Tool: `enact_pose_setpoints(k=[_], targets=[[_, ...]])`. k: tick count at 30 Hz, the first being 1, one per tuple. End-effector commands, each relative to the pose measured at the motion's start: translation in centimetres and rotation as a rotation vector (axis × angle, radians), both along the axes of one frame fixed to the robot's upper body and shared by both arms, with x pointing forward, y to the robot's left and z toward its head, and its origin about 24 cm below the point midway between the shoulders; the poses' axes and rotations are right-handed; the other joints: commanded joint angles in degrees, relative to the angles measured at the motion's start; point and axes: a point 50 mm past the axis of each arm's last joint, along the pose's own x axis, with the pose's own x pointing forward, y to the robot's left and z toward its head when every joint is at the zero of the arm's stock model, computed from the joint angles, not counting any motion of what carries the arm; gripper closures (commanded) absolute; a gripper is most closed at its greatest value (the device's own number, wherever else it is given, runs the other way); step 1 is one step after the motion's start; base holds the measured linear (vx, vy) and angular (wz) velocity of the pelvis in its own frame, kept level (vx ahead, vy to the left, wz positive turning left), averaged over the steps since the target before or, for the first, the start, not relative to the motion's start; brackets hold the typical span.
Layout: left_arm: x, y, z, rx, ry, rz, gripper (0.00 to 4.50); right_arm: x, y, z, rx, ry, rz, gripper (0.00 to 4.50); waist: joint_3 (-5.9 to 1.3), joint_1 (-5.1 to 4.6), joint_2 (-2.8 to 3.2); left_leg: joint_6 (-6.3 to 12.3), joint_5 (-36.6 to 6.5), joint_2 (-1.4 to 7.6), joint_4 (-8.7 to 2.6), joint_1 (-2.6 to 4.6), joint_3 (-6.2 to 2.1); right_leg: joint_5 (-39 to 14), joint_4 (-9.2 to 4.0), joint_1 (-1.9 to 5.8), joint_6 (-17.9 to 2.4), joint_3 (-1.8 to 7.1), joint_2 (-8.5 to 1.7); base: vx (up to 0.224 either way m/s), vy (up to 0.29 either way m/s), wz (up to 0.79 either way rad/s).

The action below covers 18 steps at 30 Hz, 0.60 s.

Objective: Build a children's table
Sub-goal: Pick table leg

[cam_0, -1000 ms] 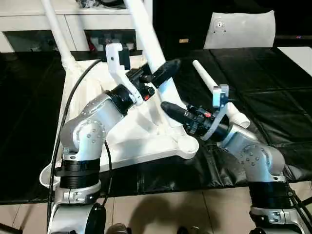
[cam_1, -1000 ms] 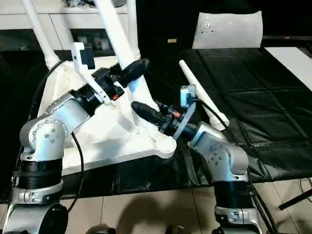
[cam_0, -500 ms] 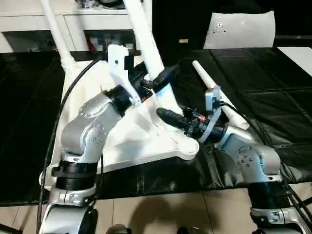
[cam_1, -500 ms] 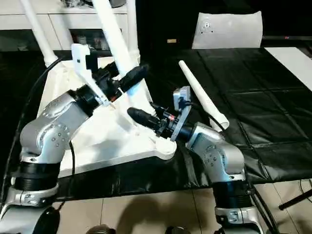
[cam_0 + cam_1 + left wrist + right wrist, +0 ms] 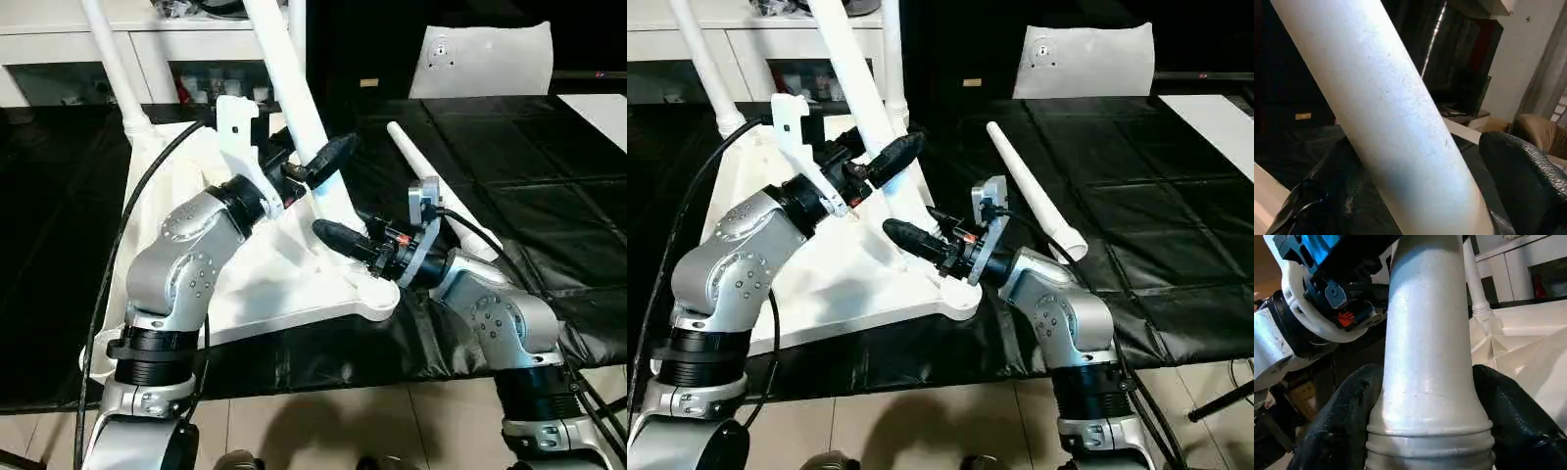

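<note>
Black padded counter (image 5: 549, 166) carrying the inverted white ribbed plastic tabletop (image 5: 279, 269). Both end effectors clasp one long white tapered tubular leg (image 5: 294, 93) rising from the tabletop: left end effector (image 5: 315, 166) higher, right end effector (image 5: 1422, 396) at its ridged base. Smooth, stiff, probably light, the leg is best gripped low.

One upturned white tabletop (image 5: 245, 284) lies on the black mat. Four white legs: two standing in sockets (image 5: 289, 88) (image 5: 113, 64), one between the grippers, one lying loose at right (image 5: 431, 181). Two grippers (image 5: 318, 162) (image 5: 338, 235).

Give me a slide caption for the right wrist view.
Right claw straddles the base of a white table leg, black fingers on both sides, beside the ribbed tabletop.
</note>
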Motion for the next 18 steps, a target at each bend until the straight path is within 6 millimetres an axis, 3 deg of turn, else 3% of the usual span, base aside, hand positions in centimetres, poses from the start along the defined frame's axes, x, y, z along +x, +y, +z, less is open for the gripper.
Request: enact_pose_setpoints(k=[1,13,18], targets=[[-0.17,-0.26,0.37,-0.020,-0.010,-0.008,0.94,0.07,-0.15,-0.67,-0.022,0.026,-0.023,1.83,-4.80,-0.28,0.69,1.87,-9.4,0.99,-3.94,0.32,-0.18,-17.3,-3.88,3.86,-6.5,2.52,-2.85,0.000,0.000,0.00],[0.16,0.19,0.85,-0.173,0.087,0.006,0.94,0.14,0.11,-0.86,-0.041,0.014,-0.028,1.83,-4.85,-0.22,0.52,2.16,-9.1,0.92,-3.79,0.25,-0.07,-17.5,-3.82,3.90,-6.9,2.49,-2.84,0.000,0.000,0.00],[0.28,0.50,1.31,-0.353,0.205,-0.012,1.42,0.33,0.35,-0.83,-0.047,0.006,-0.032,1.83,-4.84,-0.09,0.57,2.38,-9.0,0.84,-3.70,0.24,-0.05,-17.6,-3.86,3.90,-7.3,2.41,-2.79,0.000,0.000,0.00]])
